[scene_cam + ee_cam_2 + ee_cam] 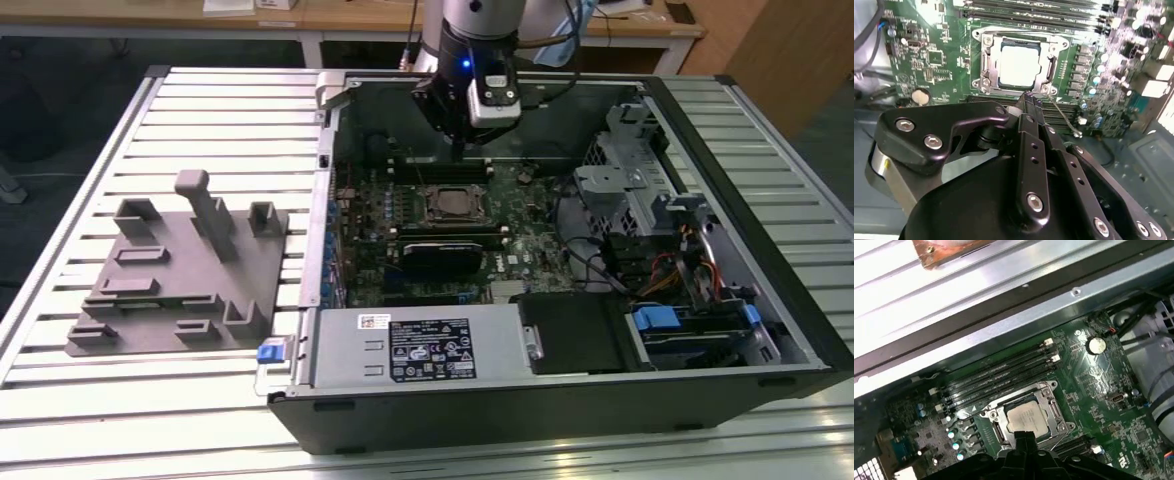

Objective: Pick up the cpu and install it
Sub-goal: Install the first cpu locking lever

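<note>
One cpu (1019,64) already sits in its socket.
We see our gripper (1029,99) hovering above it at frame centre, fingers pressed together, holding nothing; the retention frame looks open.

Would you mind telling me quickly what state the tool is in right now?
Tool: shut, holding nothing, fingertips together above the motherboard beside the socket; the cpu lies in the socket.
</note>
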`<state>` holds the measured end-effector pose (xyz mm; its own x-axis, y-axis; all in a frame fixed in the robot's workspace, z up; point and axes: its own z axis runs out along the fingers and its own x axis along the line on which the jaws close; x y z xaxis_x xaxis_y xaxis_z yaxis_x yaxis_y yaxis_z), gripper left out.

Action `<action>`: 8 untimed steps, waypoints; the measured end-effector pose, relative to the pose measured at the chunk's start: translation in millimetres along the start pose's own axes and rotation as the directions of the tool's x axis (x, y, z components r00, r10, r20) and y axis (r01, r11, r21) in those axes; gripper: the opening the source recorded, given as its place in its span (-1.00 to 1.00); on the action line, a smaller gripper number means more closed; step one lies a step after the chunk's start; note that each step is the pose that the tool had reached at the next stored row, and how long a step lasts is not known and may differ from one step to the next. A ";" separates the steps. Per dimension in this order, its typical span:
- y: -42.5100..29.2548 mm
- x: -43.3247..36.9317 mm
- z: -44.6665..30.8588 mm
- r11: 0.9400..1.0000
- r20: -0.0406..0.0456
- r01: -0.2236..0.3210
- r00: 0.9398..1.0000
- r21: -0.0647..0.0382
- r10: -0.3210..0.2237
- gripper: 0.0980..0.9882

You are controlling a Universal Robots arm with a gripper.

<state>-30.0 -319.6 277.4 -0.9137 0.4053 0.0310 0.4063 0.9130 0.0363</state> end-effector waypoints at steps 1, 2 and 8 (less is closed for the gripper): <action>0.0 0.0 0.0 1.000 0.000 0.017 1.000 0.000 -0.017 -0.98; 0.0 0.0 0.0 0.999 -0.001 0.034 0.999 0.001 -0.034 -0.98; 0.0 0.0 0.2 0.991 -0.005 0.137 0.991 0.004 -0.137 -0.98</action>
<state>-30.0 -319.6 277.1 -0.9607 0.2759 0.0306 0.2769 0.9602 0.0364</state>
